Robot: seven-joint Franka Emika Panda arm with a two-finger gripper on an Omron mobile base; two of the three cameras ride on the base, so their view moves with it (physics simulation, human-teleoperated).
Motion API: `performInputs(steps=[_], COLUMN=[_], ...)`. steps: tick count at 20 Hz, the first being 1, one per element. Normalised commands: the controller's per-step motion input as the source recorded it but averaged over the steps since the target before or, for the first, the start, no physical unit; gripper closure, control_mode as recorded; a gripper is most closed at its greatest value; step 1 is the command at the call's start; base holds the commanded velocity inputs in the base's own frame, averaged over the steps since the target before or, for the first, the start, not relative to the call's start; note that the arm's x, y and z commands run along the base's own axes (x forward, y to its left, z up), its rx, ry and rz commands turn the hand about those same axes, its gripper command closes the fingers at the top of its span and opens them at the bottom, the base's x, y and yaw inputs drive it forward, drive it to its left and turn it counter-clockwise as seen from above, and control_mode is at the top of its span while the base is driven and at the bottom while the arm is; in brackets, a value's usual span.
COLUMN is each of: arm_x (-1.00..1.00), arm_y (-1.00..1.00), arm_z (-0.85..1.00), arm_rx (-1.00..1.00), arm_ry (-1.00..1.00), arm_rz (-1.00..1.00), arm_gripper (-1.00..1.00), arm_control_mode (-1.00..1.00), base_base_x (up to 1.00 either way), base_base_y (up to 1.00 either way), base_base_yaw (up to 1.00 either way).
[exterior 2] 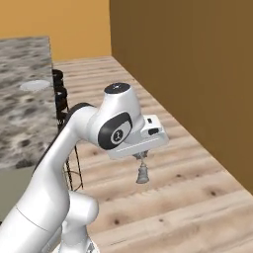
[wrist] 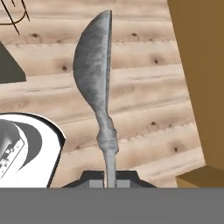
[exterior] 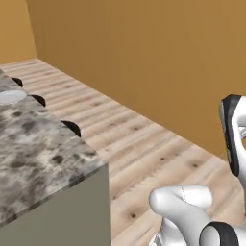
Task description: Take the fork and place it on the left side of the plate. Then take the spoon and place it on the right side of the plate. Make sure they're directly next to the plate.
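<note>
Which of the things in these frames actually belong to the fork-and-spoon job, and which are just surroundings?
Part of the job:
- spoon, clamped in the shut gripper, hanging over the floor
- plate, on the counter

Surroundings:
- granite counter
- wooden floor
- orange wall
- dark wire-framed stools beside the counter

spoon [wrist: 94, 70] in tool [exterior 2: 142, 157] — over floor [exterior 2: 163, 168], counter [exterior: 33, 139] left

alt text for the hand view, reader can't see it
A grey metal spoon is held in the shut gripper, its handle rising from between the fingertips and its bowl, seen nearly edge-on, pointing away. Below it lies a light wooden plank floor, with an orange-brown wall along the right side.
</note>
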Motion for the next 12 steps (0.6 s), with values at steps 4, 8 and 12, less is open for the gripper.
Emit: performInputs(steps=[4, 8, 12], arm_x=[0.0, 0.0, 0.0], arm_y=[0.0, 0.0, 0.0], arm_z=[0.0, 0.0, 0.0], arm_rx=[0.0, 0.0, 0.0], arm_ry=[0.0, 0.0, 0.0], arm_rz=[0.0, 0.0, 0.0], arm_gripper=[1.0, 1.0, 1.0], arm_control_mode=[1.0, 1.0, 1.0], base_base_x=[0.78, 0.79, 0.79], base_base_y=[-0.53, -0.56, -0.55], base_base_yaw=[0.39, 0.38, 0.38])
